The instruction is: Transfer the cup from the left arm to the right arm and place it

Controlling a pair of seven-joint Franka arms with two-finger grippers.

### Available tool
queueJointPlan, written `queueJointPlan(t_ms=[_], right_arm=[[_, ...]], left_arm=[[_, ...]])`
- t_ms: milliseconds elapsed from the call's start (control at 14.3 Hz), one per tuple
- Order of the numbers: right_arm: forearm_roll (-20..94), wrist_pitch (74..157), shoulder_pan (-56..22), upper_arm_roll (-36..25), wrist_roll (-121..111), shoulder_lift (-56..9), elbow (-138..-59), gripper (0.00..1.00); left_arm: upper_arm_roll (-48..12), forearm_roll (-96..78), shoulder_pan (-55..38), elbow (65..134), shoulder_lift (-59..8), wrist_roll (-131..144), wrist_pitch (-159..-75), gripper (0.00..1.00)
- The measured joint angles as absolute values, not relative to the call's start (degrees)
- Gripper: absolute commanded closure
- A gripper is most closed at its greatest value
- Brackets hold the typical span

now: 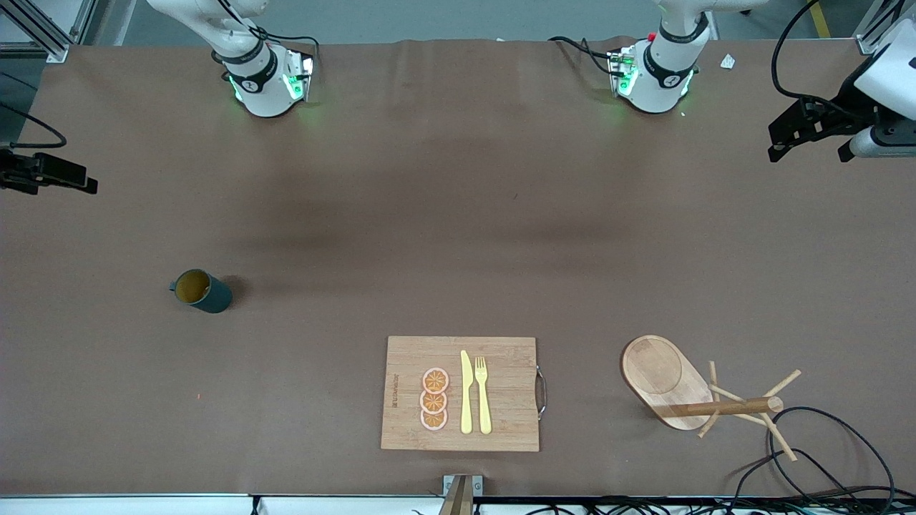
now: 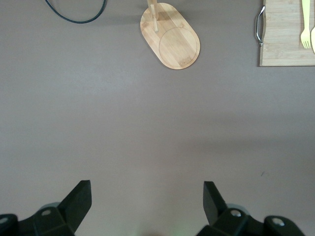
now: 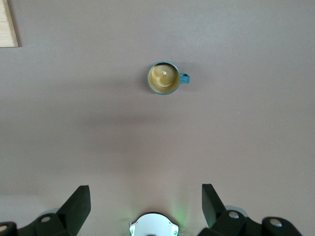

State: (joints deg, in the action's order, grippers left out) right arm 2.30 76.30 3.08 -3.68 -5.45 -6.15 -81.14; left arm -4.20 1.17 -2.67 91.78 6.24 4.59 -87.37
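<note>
Bamboo board: a rectangular cutting board [image 1: 501,393] of pale, fine-grained wood lies nearest the front camera at mid-table, with a curved metal handle [image 1: 542,392] on its edge toward the left arm's end.
On the board: three flat round orange slices [image 1: 434,400] in a short column, beside a smooth pale-yellow knife [image 1: 466,393] and a fork [image 1: 483,395] lying parallel to each other.
Wooden rack: an oval wooden base [image 1: 662,379] with a round recess, carrying a dowel post [image 1: 723,408] with thin angled pegs, stands toward the left arm's end, about as near the camera as the board.
Cable: black loops [image 1: 823,458] lie beside the rack at the table's edge.
Cup: the cup [image 1: 202,290], a dark teal cylinder with a matte mustard inside and a small side handle, stands upright on the table, farther from the camera than the board and toward the right arm's end, touched by nothing.
Table cover: a smooth, matte brown sheet [image 1: 458,214].
Left gripper: the left gripper [image 2: 146,201] hangs over bare table, black fingers spread wide, empty.
Right gripper: the right gripper [image 3: 145,204] hangs above the table, well apart from the cup, fingers spread wide, empty.
</note>
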Motion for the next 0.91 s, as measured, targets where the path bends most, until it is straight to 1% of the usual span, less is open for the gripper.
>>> queueJointPlan(t_ms=[279, 628, 908], right_arm=[[1.9, 75.8, 2.5, -3.5, -5.3, -3.7, -81.7, 0.0], [1.8, 77.2, 2.2, -3.5, -5.2, 1.8, -87.5, 0.0], [1.5, 78.2, 1.7, -3.5, -5.1, 3.9, -89.6, 0.0]], left_arm=[[-4.2, 1.2, -2.7, 91.6, 6.1, 4.6, -87.3, 0.0], [-4.3, 1.2, -2.8, 91.6, 5.5, 4.6, -87.1, 0.0], [-4.3, 1.2, -2.7, 91.6, 5.4, 4.6, -86.6, 0.0]])
